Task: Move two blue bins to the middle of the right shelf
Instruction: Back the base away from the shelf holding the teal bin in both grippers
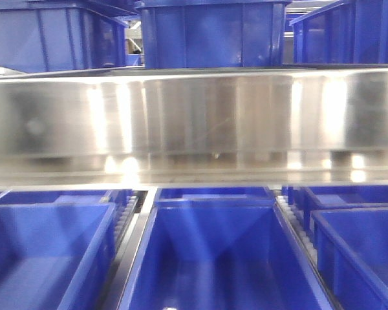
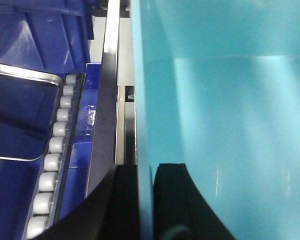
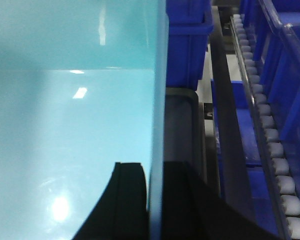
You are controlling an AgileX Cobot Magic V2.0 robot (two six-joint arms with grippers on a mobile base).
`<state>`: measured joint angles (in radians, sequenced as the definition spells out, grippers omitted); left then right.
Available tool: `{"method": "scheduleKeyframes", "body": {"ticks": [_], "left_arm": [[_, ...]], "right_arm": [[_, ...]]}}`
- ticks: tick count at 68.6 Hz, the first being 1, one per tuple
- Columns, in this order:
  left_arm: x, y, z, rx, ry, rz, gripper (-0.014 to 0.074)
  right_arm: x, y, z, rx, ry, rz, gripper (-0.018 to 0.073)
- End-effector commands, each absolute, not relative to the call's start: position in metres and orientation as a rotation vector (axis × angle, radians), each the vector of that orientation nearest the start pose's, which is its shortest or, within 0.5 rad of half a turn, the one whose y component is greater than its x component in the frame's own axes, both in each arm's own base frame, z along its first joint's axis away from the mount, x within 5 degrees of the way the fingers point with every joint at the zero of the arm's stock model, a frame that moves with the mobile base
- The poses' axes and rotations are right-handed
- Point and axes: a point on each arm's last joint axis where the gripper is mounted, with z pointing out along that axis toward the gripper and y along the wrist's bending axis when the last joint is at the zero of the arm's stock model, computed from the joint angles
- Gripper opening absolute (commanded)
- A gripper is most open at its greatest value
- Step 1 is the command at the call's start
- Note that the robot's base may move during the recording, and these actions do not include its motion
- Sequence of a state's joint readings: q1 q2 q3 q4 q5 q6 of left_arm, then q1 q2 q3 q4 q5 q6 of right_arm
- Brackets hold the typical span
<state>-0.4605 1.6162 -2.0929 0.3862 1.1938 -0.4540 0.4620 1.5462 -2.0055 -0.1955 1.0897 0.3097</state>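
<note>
Roller rack [image 2: 54, 150] alongside; pale bin [image 2: 225, 125] wall inside left claw [image 2: 145, 200], right claw [image 3: 155, 200]

No readable text, labels, brands or numbers appear in any view.

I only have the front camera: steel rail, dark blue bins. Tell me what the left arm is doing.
Observer: The left gripper straddles a wall of a pale blue bin, one finger inside, one outside.
Operator: Now report the right arm.
Observer: The right gripper clamps a wall of the pale blue bin the same way.
Operator: Say what flanks it.
Observer: A track of white rollers runs on each side, with dark blue bins beyond.
</note>
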Motion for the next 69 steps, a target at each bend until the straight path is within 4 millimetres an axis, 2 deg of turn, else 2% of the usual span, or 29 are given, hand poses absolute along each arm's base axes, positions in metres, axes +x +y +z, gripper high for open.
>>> {"method": "scheduleKeyframes", "body": {"ticks": [1,69], "left_arm": [[0.2958,-0.1126,0.5255,-0.024,2.016,-0.102,-0.0111],[0.2969,-0.1137,0.5280,-0.017,1.986,-0.116,-0.0111]], "right_arm": [[0.2802,0.1225,0.5306,-0.156,1.952,0.264,-0.0162],[0.2804,0.1227,0.5311,-0.156,1.945,0.267,-0.0162]]}}
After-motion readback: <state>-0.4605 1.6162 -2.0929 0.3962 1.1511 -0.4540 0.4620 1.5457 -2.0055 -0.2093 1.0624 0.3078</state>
